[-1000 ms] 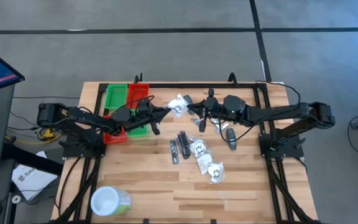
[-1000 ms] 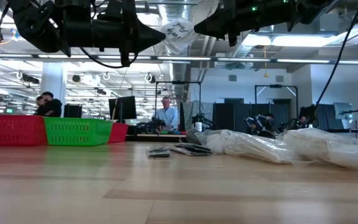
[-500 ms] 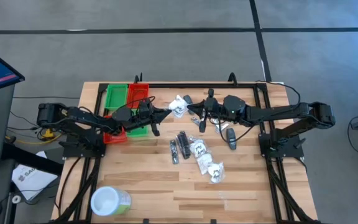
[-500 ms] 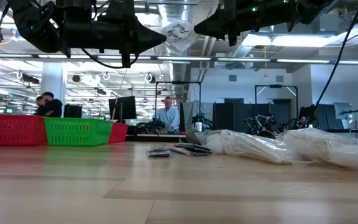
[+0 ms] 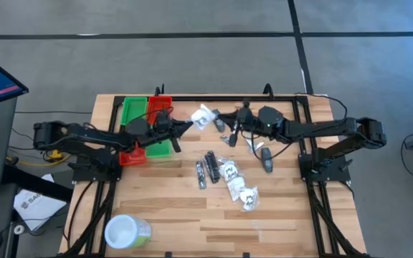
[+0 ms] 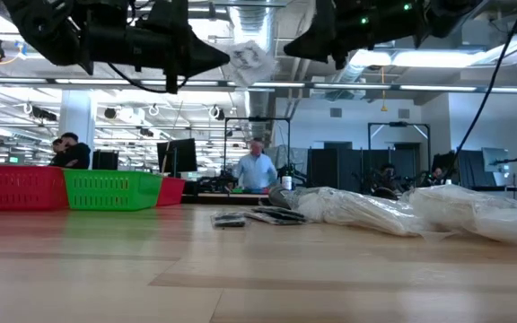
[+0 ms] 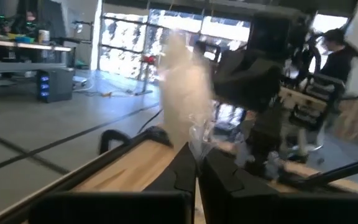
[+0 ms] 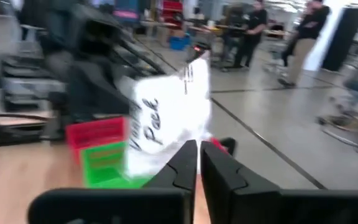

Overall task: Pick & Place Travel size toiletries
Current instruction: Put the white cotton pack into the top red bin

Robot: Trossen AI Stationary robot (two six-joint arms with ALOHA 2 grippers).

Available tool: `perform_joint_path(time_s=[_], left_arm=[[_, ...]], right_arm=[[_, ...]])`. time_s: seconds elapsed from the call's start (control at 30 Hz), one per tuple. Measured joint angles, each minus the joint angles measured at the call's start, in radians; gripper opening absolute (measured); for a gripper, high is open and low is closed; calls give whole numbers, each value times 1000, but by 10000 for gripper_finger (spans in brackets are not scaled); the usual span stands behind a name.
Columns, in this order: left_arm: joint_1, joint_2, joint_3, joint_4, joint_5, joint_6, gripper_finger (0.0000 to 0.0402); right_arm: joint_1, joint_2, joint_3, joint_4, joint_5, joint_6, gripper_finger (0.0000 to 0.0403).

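Mid-air handover, by the look: left gripper (image 5: pixel 191 123) clamped on white packet (image 5: pixel 203 116) above desk's far edge, right gripper (image 5: pixel 221 120) w/ jaws together just beside it, bins (image 5: pixel 147 111) nearby as probable drop spot.

A white packet (image 8: pixel 166 127) with dark print fills mid-frame above the right gripper (image 8: pixel 199 163), its fingers nearly together; red bin (image 8: pixel 97 132), green bin (image 8: pixel 107 163) lower left.
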State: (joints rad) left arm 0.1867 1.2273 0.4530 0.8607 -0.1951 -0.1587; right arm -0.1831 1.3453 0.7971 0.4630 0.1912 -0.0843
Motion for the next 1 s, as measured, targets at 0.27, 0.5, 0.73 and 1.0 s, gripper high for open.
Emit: perform_joint_path(time_s=[0.27,0.5,0.73,1.0], left_arm=[[28,-199,0,-290,-163,65,0],[182,-278,0,-506,-198,17,0],[339,-258,7,-628,-72,-24,0],[479,-234,190,-985,73,51,0]], right_arm=[[-43,0,0,-11,-1,30,99],[-19,0,0,-15,-6,32,147],[-7,0,0,-15,-6,32,160],[-7,1,0,-23,-6,32,148]])
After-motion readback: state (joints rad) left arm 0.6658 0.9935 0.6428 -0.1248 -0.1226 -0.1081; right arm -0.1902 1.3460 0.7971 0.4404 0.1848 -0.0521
